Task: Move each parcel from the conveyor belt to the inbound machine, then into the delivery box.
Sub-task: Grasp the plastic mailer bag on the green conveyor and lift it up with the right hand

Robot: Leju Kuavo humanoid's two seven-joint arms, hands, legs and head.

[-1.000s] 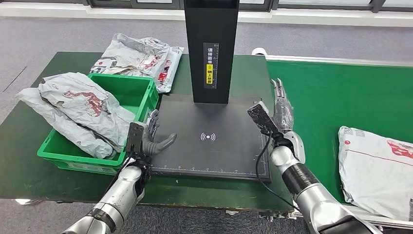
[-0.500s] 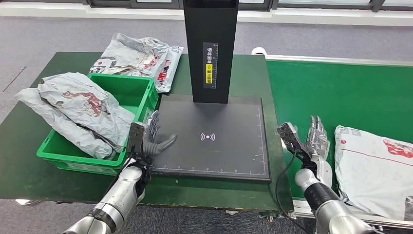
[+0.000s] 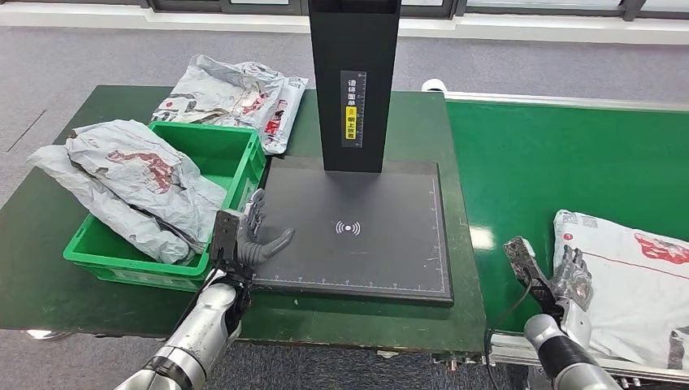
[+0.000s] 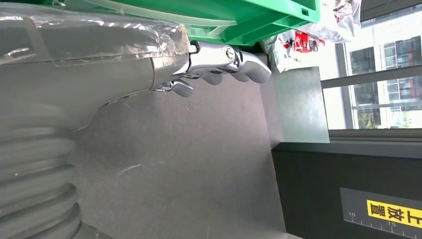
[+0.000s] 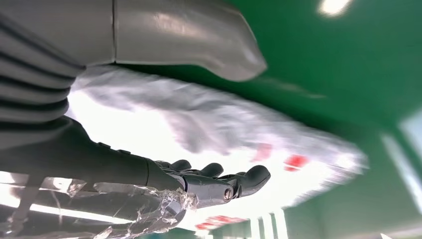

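Swung from the scanner (image 3: 357, 231) across to the belt's parcel (image 3: 630, 280), right hand (image 3: 571, 276) open, ready to grasp.

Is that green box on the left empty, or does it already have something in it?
Not empty. The green box holds a crumpled grey parcel draped over its left rim.

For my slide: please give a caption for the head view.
Right hand reaching the parcel on the conveyor belt.
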